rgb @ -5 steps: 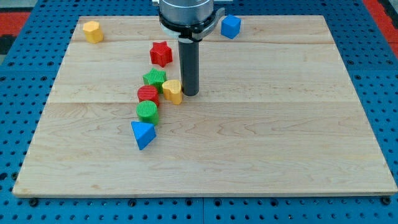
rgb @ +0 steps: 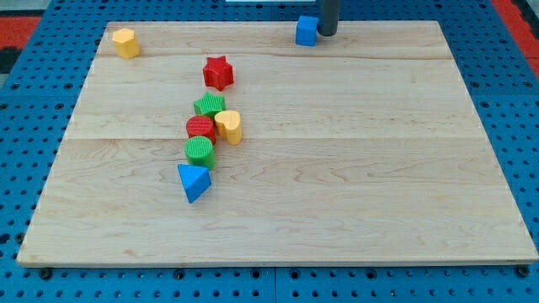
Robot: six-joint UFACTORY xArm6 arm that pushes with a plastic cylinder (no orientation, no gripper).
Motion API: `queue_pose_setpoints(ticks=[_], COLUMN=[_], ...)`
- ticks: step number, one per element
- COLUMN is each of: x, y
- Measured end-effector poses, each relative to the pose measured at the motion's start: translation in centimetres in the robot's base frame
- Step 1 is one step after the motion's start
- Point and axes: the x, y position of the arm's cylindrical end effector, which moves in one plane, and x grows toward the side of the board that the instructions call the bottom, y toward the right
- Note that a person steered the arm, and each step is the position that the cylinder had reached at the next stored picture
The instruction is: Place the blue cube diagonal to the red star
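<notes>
The blue cube [rgb: 306, 30] sits near the view's top edge of the wooden board, right of centre. My tip [rgb: 327, 34] is right beside it, touching or nearly touching its right side. The red star [rgb: 218, 72] lies lower and to the left of the cube, well apart from it.
A yellow block [rgb: 125, 42] sits at the board's top left. Below the star is a cluster: a green block [rgb: 210, 106], a red cylinder [rgb: 200, 128], a yellow block [rgb: 229, 125], a green cylinder [rgb: 200, 151] and a blue triangular block [rgb: 193, 181].
My tip has moved from beside the yellow block in the cluster up to the blue cube's right side. The cube has shifted slightly left. That yellow block sits slightly further left.
</notes>
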Motion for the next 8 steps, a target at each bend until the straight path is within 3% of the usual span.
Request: queue_pose_setpoints(ticks=[1,2,4,6,7,8], x=[-1.2,0.5,11.5,5.5,7.8,10.8], y=[-0.4,-6.7,-9.9,-14.1,-19.8,-20.6])
